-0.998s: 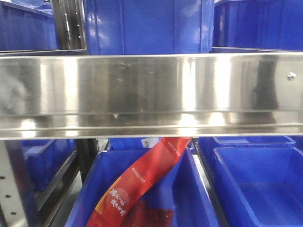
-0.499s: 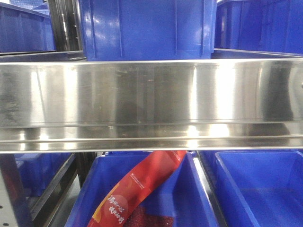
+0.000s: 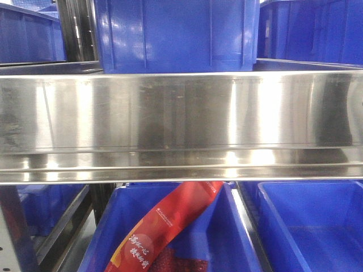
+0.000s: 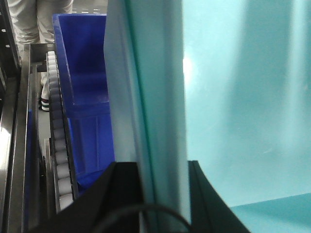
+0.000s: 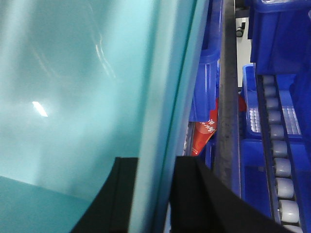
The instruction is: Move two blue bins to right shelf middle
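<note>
The left gripper (image 4: 163,194) and right gripper (image 5: 153,189) are each clamping a rim of the pale blue bin (image 4: 243,97), which is sitting beside the steel rack rail (image 5: 227,97)

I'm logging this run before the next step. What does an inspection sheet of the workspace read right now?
Surface: brushed-steel front rail fills the front view; roller track runs beside the load.
Job's things: pale cyan bin, its rim between each claw's fingers; a second one is not seen.
Clutter: dark blue bins above and below the rail; a red printed package lies in one lower bin.
Grippers: left claw and right claw each shut on the cyan bin's wall.
Cables: a thin dark cable at the left claw.
Surroundings: a person's legs beyond the rack.
</note>
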Available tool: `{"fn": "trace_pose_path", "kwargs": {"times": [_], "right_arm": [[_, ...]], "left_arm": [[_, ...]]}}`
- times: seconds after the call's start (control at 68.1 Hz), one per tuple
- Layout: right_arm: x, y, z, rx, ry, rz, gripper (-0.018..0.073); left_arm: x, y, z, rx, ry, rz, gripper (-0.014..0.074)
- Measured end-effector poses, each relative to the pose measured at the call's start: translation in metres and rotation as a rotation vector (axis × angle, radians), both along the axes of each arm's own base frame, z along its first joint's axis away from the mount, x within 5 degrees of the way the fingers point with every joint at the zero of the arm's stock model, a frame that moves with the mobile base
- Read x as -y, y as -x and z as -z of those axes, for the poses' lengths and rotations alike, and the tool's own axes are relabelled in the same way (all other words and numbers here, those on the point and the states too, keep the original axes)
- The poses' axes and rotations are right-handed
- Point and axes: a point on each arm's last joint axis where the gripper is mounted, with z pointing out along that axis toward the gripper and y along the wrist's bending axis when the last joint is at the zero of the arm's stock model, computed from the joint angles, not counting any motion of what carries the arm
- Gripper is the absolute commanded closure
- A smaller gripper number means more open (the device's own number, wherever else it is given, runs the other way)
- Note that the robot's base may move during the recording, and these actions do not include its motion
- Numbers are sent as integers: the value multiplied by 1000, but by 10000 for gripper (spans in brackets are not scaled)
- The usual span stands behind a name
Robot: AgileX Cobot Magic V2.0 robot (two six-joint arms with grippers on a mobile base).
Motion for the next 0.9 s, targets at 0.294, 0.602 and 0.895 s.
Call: {"fn": "trace_pose_path", "kwargs": {"times": [0.294, 0.602, 0.895], "right_arm": [[0, 0, 0, 0, 0, 0, 715], [0, 0, 0, 0, 0, 0, 715], [0, 0, 0, -4, 0, 1, 715]], "left_arm": [[0, 0, 0, 1, 1, 0, 707], [0, 0, -1, 6, 3, -1, 707], [0, 0, 1, -14, -9, 1, 707]]}}
